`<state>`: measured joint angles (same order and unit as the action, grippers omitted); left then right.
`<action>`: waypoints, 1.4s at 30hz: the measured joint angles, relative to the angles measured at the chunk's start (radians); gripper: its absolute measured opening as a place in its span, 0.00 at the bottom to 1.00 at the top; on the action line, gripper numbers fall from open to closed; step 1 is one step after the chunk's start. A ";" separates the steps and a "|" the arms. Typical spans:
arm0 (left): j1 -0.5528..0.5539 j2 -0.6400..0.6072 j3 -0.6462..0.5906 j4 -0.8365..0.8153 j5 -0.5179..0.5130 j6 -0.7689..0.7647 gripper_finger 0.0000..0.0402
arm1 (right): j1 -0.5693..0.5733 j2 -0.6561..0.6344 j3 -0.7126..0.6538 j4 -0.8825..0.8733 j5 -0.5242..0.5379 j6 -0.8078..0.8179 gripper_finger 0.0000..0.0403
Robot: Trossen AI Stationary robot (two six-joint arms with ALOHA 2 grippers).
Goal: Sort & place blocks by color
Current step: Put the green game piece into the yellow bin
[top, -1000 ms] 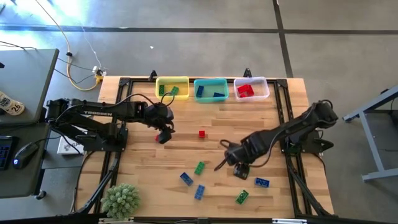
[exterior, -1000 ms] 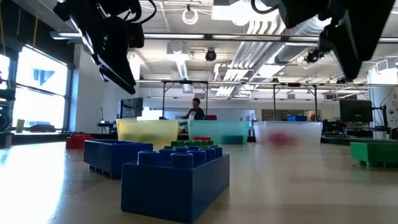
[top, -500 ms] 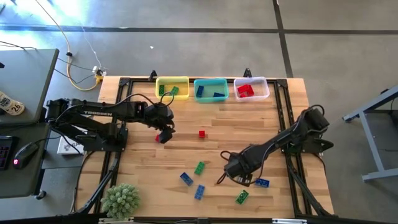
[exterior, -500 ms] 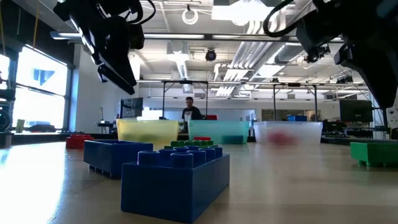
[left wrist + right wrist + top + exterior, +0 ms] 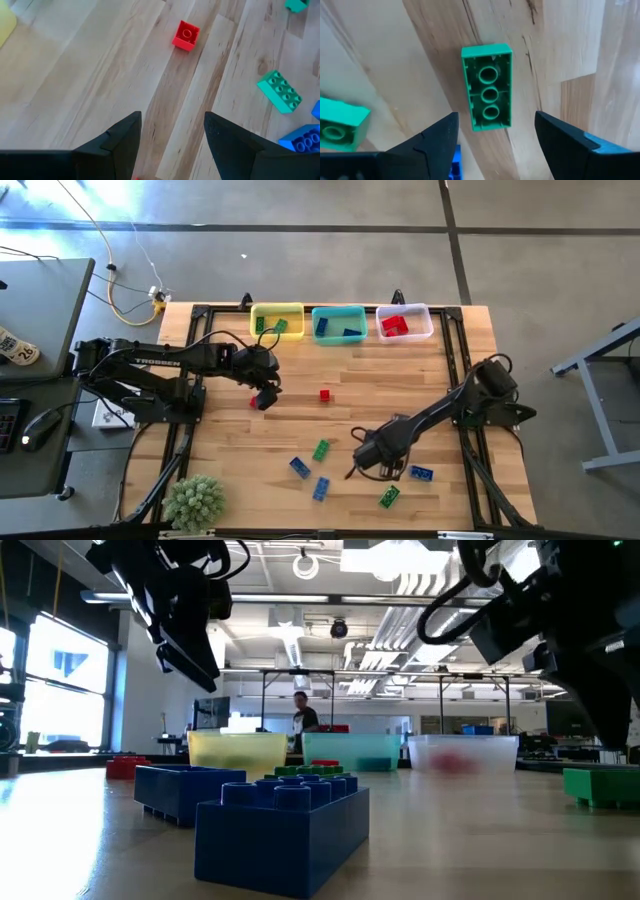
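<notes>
Loose blocks lie on the wooden table: a red one (image 5: pixel 324 394), green ones (image 5: pixel 321 449) (image 5: pixel 388 497) and blue ones (image 5: pixel 300 467) (image 5: pixel 321 488) (image 5: pixel 421 473). My right gripper (image 5: pixel 368 463) hangs open among them, pointing down. In the right wrist view its fingers (image 5: pixel 495 145) stand apart just short of a green block (image 5: pixel 487 93) lying underside up. My left gripper (image 5: pixel 263 394) hovers open at mid-left above another red block (image 5: pixel 255 402). Its fingers (image 5: pixel 172 145) have nothing between them.
Three bins stand in a row at the far edge: yellow (image 5: pixel 277 320) holding green blocks, teal (image 5: pixel 339 323) holding blue, clear (image 5: pixel 404 322) holding red. A green plant (image 5: pixel 195 502) sits at the near left corner. A person (image 5: pixel 300 715) is in the room behind.
My right gripper has come down and moved toward the table's near edge, tipping more steeply downward over the loose blocks. No block has moved.
</notes>
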<state>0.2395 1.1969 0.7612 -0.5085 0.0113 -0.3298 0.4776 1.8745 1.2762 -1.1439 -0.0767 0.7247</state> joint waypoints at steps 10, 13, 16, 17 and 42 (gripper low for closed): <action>0.000 0.000 0.000 -0.001 0.000 0.000 0.51 | -0.031 0.074 -0.003 -0.020 0.022 -0.019 0.62; 0.000 0.000 0.000 -0.001 0.000 0.000 0.51 | -0.044 0.078 -0.028 0.005 0.015 -0.019 0.62; 0.000 0.000 0.000 -0.001 0.000 0.000 0.51 | -0.053 0.075 -0.057 0.045 -0.004 -0.019 0.62; 0.000 0.000 0.000 -0.001 0.000 0.000 0.51 | -0.055 0.074 -0.065 0.057 -0.012 -0.019 0.62; 0.000 0.000 0.000 0.014 0.011 -0.005 0.51 | -0.119 0.040 -0.011 0.140 -0.084 -0.026 0.26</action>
<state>0.2394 1.1969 0.7612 -0.4947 0.0223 -0.3345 0.3584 1.9144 1.2655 -1.0042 -0.1608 0.6983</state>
